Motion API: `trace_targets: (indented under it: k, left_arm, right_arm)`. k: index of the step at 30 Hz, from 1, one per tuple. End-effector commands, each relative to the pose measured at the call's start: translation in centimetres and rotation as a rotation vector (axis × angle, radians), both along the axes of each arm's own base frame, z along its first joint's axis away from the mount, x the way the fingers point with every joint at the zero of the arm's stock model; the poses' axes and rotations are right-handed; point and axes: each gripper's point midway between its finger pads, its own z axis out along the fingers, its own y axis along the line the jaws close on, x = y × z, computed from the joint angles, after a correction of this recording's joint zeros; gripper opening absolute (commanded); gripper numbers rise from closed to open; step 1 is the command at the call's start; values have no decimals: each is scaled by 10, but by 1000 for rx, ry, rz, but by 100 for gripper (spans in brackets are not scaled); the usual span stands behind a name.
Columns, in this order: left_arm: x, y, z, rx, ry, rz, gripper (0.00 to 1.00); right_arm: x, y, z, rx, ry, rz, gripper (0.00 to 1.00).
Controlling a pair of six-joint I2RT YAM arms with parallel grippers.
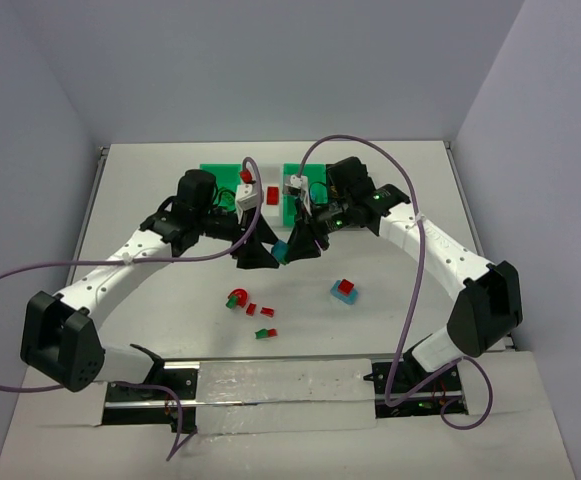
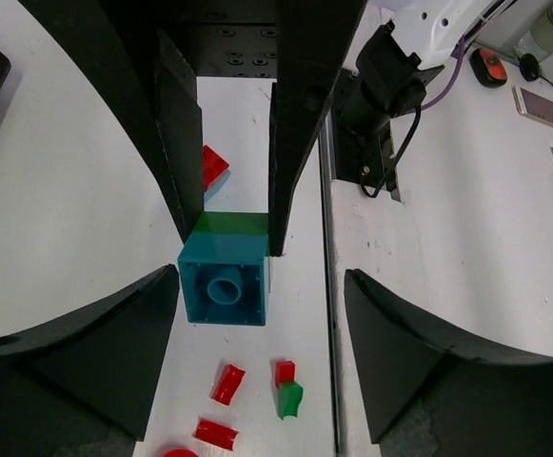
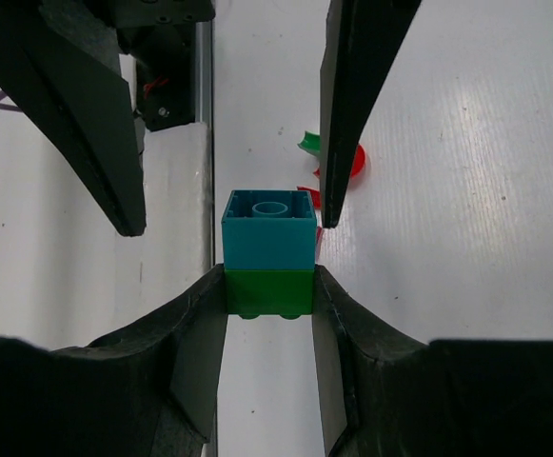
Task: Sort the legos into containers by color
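My right gripper [image 3: 268, 295] is shut on a green lego [image 3: 268, 291] with a cyan lego [image 3: 268, 233] stuck to it, held above the table centre [image 1: 281, 250]. My left gripper [image 2: 262, 286] is wide open, its fingers [image 2: 86, 352] either side of the cyan lego [image 2: 224, 283] without touching it. Loose on the table lie a red-on-cyan stack [image 1: 345, 291], a red-and-green curved piece [image 1: 236, 298], two small red pieces [image 1: 252, 308] and a red-green pair [image 1: 265, 333]. Two green bins [image 1: 218, 172] stand at the back behind the arms; the black bin is partly visible.
A red lego [image 1: 272, 194] lies between the green bins, on something white. The small red pieces [image 2: 227, 383] and the red-green pair [image 2: 288, 388] lie below the held stack. A metal rail [image 1: 270, 375] runs along the table's near edge. Purple cables arch over both arms.
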Motion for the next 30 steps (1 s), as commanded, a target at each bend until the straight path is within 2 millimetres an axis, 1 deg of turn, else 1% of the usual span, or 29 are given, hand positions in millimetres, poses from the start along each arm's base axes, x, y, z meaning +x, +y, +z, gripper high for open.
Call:
trace_targets:
  k: [1, 4, 6, 8, 12, 13, 14, 15, 16, 17, 18, 22, 23, 24, 25, 26, 27, 29, 30]
  left_arm:
    - [2, -8, 23, -57, -46, -45, 79]
    - [2, -10, 23, -66, -32, -54, 75]
    - [2, -11, 23, -66, -30, -54, 67]
    - [2, -11, 22, -64, -25, -55, 54]
    - [3, -11, 19, -58, -14, -53, 37]
    - [3, -11, 19, -57, -17, -54, 29]
    - [4, -11, 19, -53, -13, -51, 18]
    - [5, -11, 18, -46, -10, -45, 9]
    - [6, -10, 18, -39, -7, -36, 3]
    - [9, -9, 18, -35, -6, -26, 1]
    - [12, -8, 18, -34, -6, -19, 0]
    - [46, 16, 26, -58, 24, 82, 0]
    - [63, 25, 29, -74, 18, 126, 0]
    - [72, 29, 32, -81, 35, 152, 0]
    - [80, 31, 34, -80, 26, 174, 0]
    - [95, 30, 33, -60, 12, 218, 0]
    - [105, 30, 33, -49, -16, 245, 0]
    - [128, 17, 28, -28, -64, 298, 0]
    - [143, 13, 31, -21, -97, 339, 0]
  right_arm:
    - [-10, 4, 19, 59, -31, 34, 0]
    - [-10, 5, 22, 66, -42, 34, 0]
    - [-11, 4, 23, 67, -47, 35, 0]
    - [-12, 4, 24, 67, -49, 36, 0]
    - [-12, 3, 26, 69, -56, 34, 0]
    - [-12, 3, 26, 67, -54, 33, 0]
    - [-11, 2, 24, 60, -56, 27, 0]
    - [-11, 1, 22, 54, -61, 24, 0]
    - [-11, 0, 20, 46, -63, 21, 0]
    - [-12, -2, 16, 36, -63, 19, 0]
    - [-12, -4, 13, 25, -67, 15, 0]
    - [-12, -21, -7, -36, -74, -27, 0]
    - [-11, -30, -16, -56, -59, -49, 0]
    - [-13, -34, -20, -66, -54, -52, 0]
    - [-11, -38, -19, -67, -60, -62, 0]
    - [-9, -48, -23, -78, -58, -91, 0]
    - [-7, -54, -26, -87, -58, -111, 0]
    - [1, -70, -29, -104, -64, -174, 0]
    - [3, -75, -30, -106, -63, -194, 0]
